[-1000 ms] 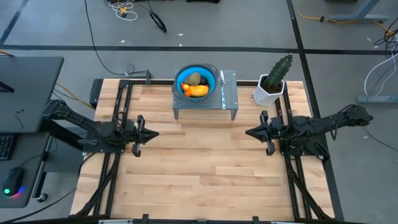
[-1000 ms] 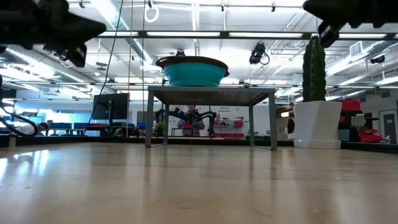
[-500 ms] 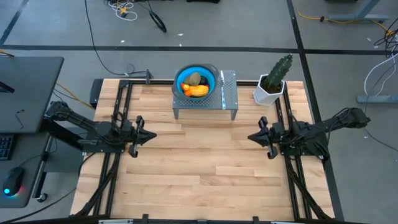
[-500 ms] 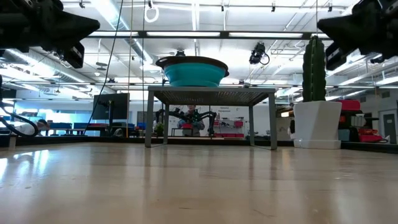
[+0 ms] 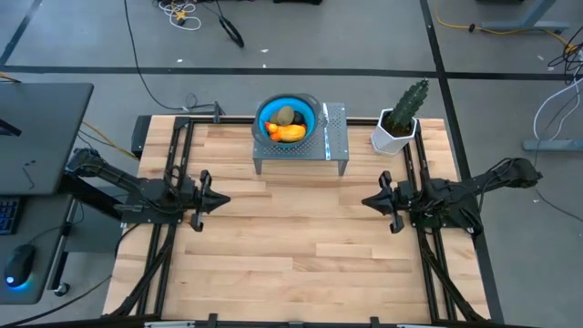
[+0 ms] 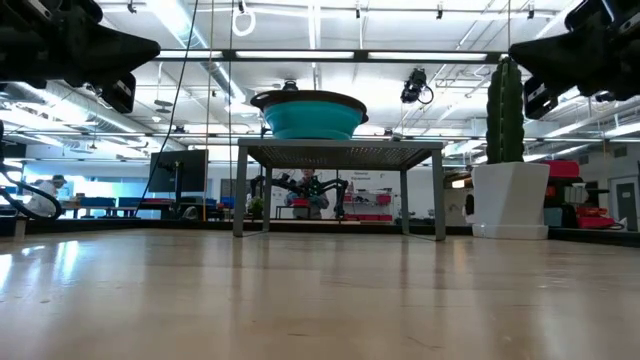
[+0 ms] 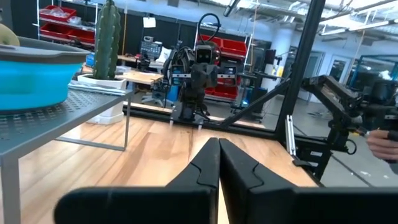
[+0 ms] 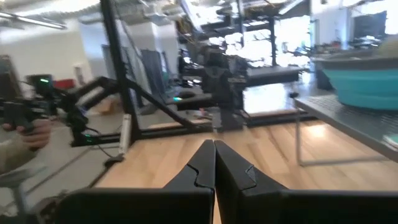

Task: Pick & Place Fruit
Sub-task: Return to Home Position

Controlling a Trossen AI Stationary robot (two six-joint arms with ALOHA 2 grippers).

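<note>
High view: both arms hang above the table (image 5: 291, 255), one on each side. Left gripper (image 5: 224, 197) is at 9 o'clock, tips aimed at table centre. Left wrist view shows its fingers (image 7: 205, 168) pressed flat together, clenched on nothing. Right gripper (image 5: 365, 202) is at 3 o'clock in a mirror pose. Right wrist view shows its fingers (image 8: 202, 165) likewise closed edge to edge and empty. The two grippers are well apart, with bare wood between them.

Fruit (image 5: 288, 126) is in the blue bowl (image 5: 258, 118) at 12 o'clock. The bowl stands on the left part of the grey shelf (image 5: 337, 150). A yellow-orange oblong (image 5: 291, 133) lies across the near side of the bowl, with an olive-brown oval (image 5: 286, 115) just behind it. I can't make out the other pieces. A slim white-and-blue stick (image 5: 326, 128) lies on the shelf just beside the bowl, on its 3 o'clock side.

Cactus (image 5: 410, 98) in its white pot (image 5: 392, 137) stands upright at about 1 o'clock, near the shelf but apart from it.

Low view: the bowl rim hides the fruit, and the shelf stands on all legs on the table.

A person's hand (image 7: 382, 142) shows off the table, beyond the frame.
</note>
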